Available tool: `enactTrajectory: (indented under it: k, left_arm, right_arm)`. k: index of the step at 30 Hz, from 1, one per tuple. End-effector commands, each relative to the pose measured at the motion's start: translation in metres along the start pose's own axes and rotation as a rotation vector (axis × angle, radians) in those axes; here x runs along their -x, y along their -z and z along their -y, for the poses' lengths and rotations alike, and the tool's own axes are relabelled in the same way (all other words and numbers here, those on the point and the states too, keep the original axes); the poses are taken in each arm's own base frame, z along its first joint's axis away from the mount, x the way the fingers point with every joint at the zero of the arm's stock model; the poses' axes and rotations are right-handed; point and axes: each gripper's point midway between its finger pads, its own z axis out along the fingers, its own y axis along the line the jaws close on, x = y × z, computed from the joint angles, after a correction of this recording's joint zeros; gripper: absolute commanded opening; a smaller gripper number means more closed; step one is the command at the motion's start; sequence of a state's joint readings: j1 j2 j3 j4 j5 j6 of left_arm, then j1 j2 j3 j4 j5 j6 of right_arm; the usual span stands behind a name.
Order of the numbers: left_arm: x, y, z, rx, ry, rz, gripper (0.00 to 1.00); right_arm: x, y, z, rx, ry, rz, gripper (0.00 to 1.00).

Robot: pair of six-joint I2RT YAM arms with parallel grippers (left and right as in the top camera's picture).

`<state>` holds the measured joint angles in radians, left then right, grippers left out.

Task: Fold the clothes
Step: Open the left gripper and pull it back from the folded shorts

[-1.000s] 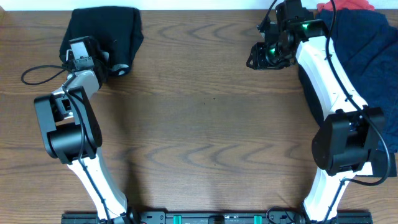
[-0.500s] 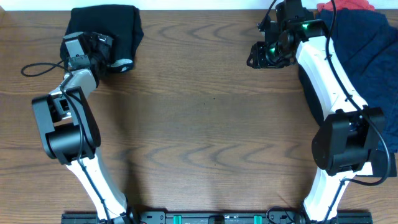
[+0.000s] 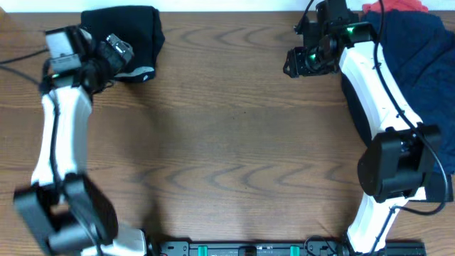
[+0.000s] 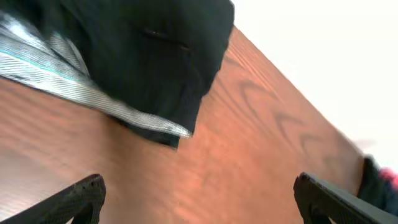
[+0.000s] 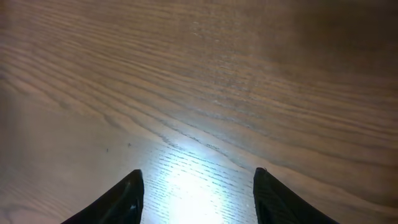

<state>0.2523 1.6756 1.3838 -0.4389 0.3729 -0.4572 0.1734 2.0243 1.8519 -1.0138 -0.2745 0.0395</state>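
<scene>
Jaws on your left gripper (image 4: 199,208) stood wide apart with nothing between them; only bare table (image 4: 249,149) showed in the gap. The black shorts (image 3: 128,32) lay as a folded bundle at the far left corner of the table, with the pale grey-speckled lining (image 4: 74,74) showing at the near edge. From overhead, your left gripper overlapped that near edge, just beside the lining. In the left wrist view the shorts sat ahead of the fingertips (image 4: 81,198) and off to one side, clear of both. I could not tell how high the gripper was above the table.

Your right gripper (image 5: 198,199) was at the far side, right of centre, pointed down at bare wood with a bright patch of light under it. Its jaws stood partly apart and empty. The loose pile lay at the far right: a navy blue garment (image 3: 426,57) with a red one (image 3: 398,7) at the far edge. Your right gripper was just left of that pile, not touching it as far as the overhead view showed. The right arm (image 3: 370,78) crossed over the pile's left edge.
</scene>
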Motion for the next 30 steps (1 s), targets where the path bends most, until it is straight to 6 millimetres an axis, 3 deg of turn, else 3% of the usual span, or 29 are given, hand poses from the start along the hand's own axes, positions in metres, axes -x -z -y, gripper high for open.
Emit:
enactTrajectory:
  k: [1, 3, 7, 8, 9, 12, 17, 23, 30]
  left_arm:
    - [-0.008, 0.032, 0.003, 0.032, -0.241, -0.012, 0.98]
    - [-0.017, 0.048, 0.005, 0.037, -0.237, -0.036, 0.98]
    - [-0.032, 0.076, 0.016, 0.000, -0.234, -0.061, 0.98]
    - [-0.034, 0.081, 0.020, -0.006, -0.239, -0.062, 0.98]
    - [-0.038, 0.086, 0.023, -0.011, -0.245, -0.064, 0.98]
    - [-0.045, 0.091, 0.029, -0.018, -0.258, -0.076, 0.98]
    - [-0.046, 0.088, 0.025, 0.005, -0.256, -0.084, 0.98]
    - [-0.046, 0.088, 0.025, 0.005, -0.256, -0.084, 0.98]
    - [-0.046, 0.088, 0.025, 0.005, -0.256, -0.084, 0.98]
  right_arm:
    - [0.017, 0.053, -0.018, -0.009, 0.151, 0.127, 0.50]
    - [0.024, 0.078, -0.027, -0.026, 0.237, 0.195, 0.52]
    - [0.037, 0.147, -0.041, -0.118, 0.331, 0.373, 0.59]
    - [0.037, 0.165, -0.043, -0.138, 0.335, 0.413, 0.66]
    - [0.036, 0.184, -0.044, -0.157, 0.338, 0.454, 0.99]
    - [0.027, 0.230, -0.044, -0.218, 0.333, 0.539, 0.99]
    - [0.006, 0.282, -0.053, -0.235, 0.340, 0.632, 0.99]
    - [-0.009, 0.318, -0.062, -0.238, 0.350, 0.715, 0.99]
    - [-0.017, 0.320, -0.062, -0.238, 0.349, 0.703, 0.99]
